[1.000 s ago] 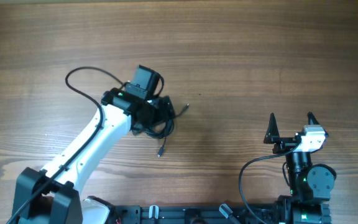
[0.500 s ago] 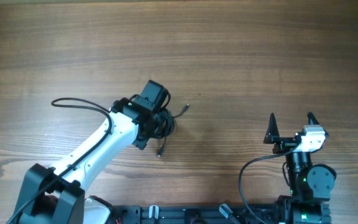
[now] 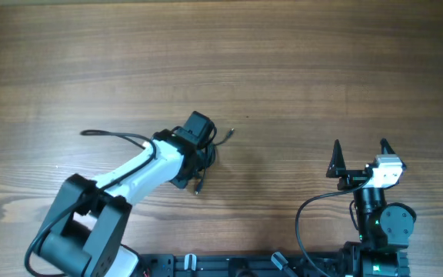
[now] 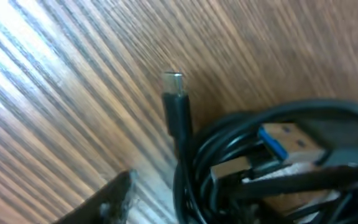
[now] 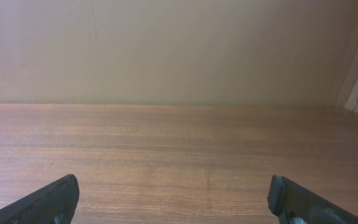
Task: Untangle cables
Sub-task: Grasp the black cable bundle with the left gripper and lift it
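Observation:
A tangled bundle of black cables [image 3: 210, 158] lies on the wooden table, left of centre. One plug end [image 3: 229, 133] sticks out to the upper right and another [image 3: 198, 187] to the lower left. My left gripper [image 3: 199, 146] is down over the bundle. In the left wrist view [image 4: 185, 208] only its left finger shows, set wide beside the coils [image 4: 197, 168], so it looks open. A USB-C plug [image 4: 174, 87] and a blue USB-A plug [image 4: 284, 140] show there. My right gripper [image 3: 360, 154] is open and empty at the lower right, also in its wrist view [image 5: 179, 199].
The left arm's own black lead [image 3: 114, 135] loops over the table to the left. Bare wooden tabletop [image 3: 298, 69] lies around the bundle. The arm bases stand along the front edge [image 3: 229, 265].
My left arm has brought its wrist down onto the cable bundle, turning as it went. Its trailing lead has dropped lower. The right arm has not moved.

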Controlling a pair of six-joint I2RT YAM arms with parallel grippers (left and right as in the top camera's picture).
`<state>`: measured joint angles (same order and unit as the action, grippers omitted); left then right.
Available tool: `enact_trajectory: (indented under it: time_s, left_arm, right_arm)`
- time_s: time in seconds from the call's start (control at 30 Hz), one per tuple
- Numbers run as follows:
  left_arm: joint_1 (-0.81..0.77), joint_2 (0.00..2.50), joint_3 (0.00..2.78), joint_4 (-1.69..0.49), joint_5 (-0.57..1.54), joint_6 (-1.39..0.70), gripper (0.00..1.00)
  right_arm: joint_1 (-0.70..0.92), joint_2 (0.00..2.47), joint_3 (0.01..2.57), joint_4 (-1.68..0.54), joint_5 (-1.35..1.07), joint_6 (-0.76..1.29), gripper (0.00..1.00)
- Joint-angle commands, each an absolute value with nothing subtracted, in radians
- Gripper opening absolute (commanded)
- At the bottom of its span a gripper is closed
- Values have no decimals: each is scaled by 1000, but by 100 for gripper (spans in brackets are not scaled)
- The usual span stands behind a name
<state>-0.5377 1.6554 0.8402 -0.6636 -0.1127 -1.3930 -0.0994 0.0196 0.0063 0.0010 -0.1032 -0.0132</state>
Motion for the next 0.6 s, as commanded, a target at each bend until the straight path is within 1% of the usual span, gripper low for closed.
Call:
enact_trajectory:
  time_s: [0.0, 0.07, 0.17, 0.33, 0.37, 0.5, 0.57]
  left_arm:
    - [-540, 1726, 821, -650, -179, -1391, 4]
    - [-540, 1718, 825, -654, -220, -1378, 4]
    - [-517, 1664, 862, -690, -246, -1291, 4]
    - [-467, 1491, 904, -703, -244, -1124, 4]
    - [-458, 1428, 904, -703, -242, -1088, 4]
    - [-445, 1303, 904, -704, -191, -986, 4]
    - [-445, 1243, 904, -707, -167, -972, 4]
  right_arm:
    - [-94, 14, 5, 5, -93, -24, 100]
    - [-94, 14, 5, 5, -93, -24, 100]
    - [-94, 14, 5, 5, -93, -24, 100]
    - [-94, 14, 5, 5, -93, -24, 100]
    - [-94, 14, 5, 5, -93, -24, 100]
    - [-94, 14, 5, 5, -93, -24, 100]
    - [-94, 14, 5, 5, -93, -24, 100]
